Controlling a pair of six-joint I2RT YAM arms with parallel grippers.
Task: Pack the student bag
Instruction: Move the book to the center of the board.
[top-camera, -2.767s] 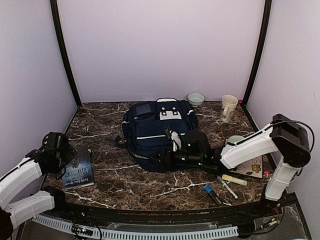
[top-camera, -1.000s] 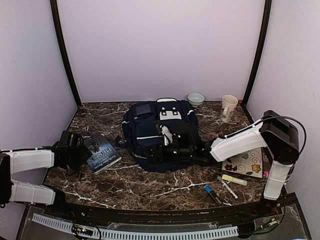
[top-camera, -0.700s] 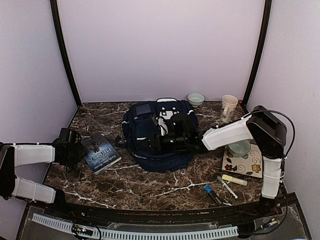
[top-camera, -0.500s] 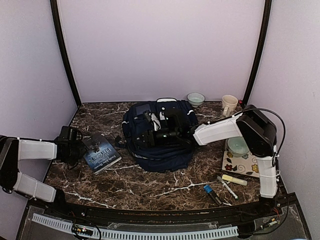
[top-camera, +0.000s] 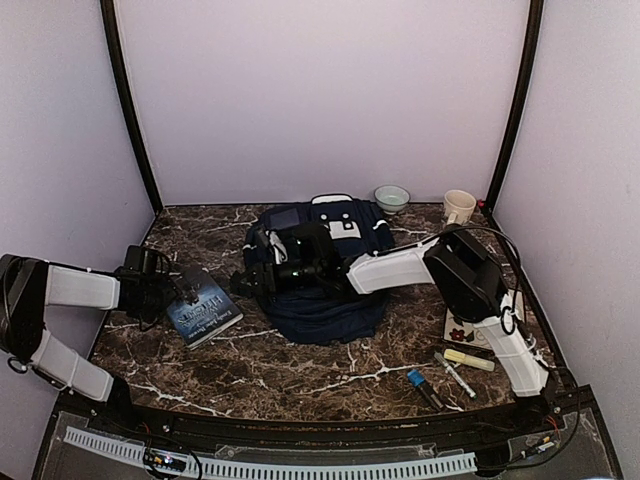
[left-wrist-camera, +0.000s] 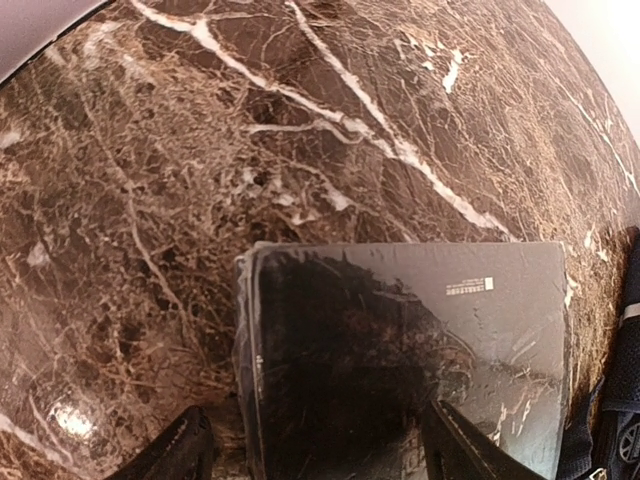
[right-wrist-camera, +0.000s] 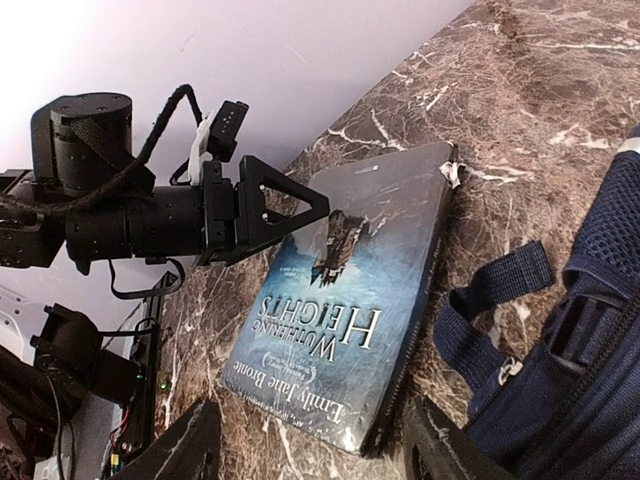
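Observation:
The student bag, navy with a white stripe and a grey-white patch, lies flat mid-table. Its strap and mesh side show in the right wrist view. A "Wuthering Heights" book lies flat to its left and also shows in the right wrist view. My left gripper is open at the book's far left corner, its jaws spread over the dark cover. My right gripper reaches over the bag's left side, open and empty, facing the book.
A small bowl and a mug stand at the back right. A floral notebook, a yellow highlighter and markers lie at the front right. The walls stand close on both sides.
My right arm has swept left across the bag, from its front right to its left side. My left gripper has pushed the book toward the bag and closed in on its corner.

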